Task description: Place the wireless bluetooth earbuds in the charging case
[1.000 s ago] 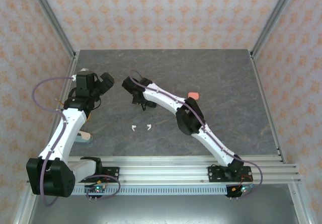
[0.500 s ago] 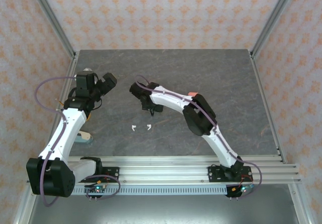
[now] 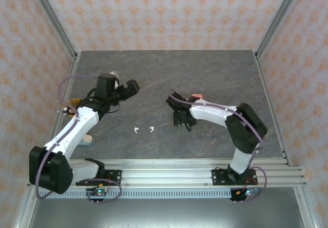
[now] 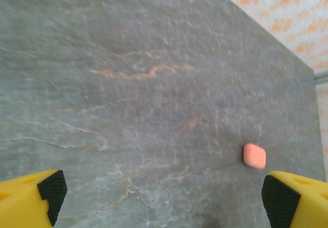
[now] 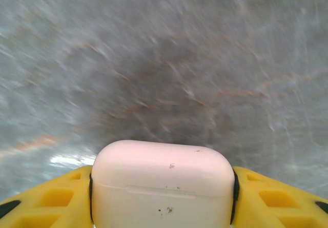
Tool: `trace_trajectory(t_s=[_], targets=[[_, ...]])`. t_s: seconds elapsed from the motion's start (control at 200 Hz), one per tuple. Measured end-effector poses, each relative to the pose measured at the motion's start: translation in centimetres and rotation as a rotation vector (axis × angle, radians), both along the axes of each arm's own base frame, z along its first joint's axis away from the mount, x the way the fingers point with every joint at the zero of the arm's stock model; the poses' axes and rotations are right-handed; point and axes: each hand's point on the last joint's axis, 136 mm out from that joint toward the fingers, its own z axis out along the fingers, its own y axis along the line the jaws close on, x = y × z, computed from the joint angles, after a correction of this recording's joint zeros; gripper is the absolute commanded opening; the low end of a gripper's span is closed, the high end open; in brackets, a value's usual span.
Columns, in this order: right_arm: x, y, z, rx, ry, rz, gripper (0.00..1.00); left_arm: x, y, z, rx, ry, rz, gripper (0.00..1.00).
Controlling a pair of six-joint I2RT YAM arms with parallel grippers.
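Two white earbuds (image 3: pixel 136 130) lie loose on the grey, veined stone-look table (image 3: pixel 220 69) between the arms. A coral-pink rounded case (image 4: pixel 254 156) sits just behind the right arm. The right gripper (image 5: pixel 163 197) clamps a smooth, round-cornered white charging case (image 5: pixel 163 171) with its lid down. The left gripper (image 4: pixel 164 197) hangs spread wide and empty.

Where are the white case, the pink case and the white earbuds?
white case (image 5: pixel 161 181): right wrist view, centre of shell
pink case (image 4: pixel 254 156): left wrist view, top face
white earbuds (image 3: pixel 137 130): top external view, left bud's body
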Motion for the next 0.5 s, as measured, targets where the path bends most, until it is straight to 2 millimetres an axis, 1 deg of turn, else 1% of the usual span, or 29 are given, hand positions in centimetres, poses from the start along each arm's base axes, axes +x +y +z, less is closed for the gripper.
trace_trajectory(t_s=[0.08, 0.135, 0.225, 0.335, 0.425, 0.5], targets=[[-0.8, -1.5, -0.9, 0.009, 0.029, 0.004, 0.50, 0.0, -1.8, -0.5, 0.006, 0.014, -0.036, 1.00], [-0.8, -1.9, -1.0, 0.028, 0.031, 0.003, 0.50, 0.2, -2.9, -0.6, 0.015, 0.014, -0.057, 1.00], [-0.5, -2.1, -0.9, 0.056, 0.028, -0.001, 0.52, 0.6, -4.7, -0.4, 0.024, 0.005, -0.088, 1.00], [-0.4, -2.0, -1.0, 0.073, 0.036, -0.004, 0.63, 1.0, -6.5, -0.5, 0.039, 0.001, -0.114, 1.00], [-0.5, -1.9, -1.2, 0.075, 0.046, -0.001, 0.68, 1.2, -7.5, -0.8, 0.051, 0.002, -0.127, 1.00], [-0.4, -1.9, -1.2, 0.074, 0.050, -0.009, 0.71, 1.4, -7.8, -1.0, 0.061, 0.005, -0.126, 1.00]])
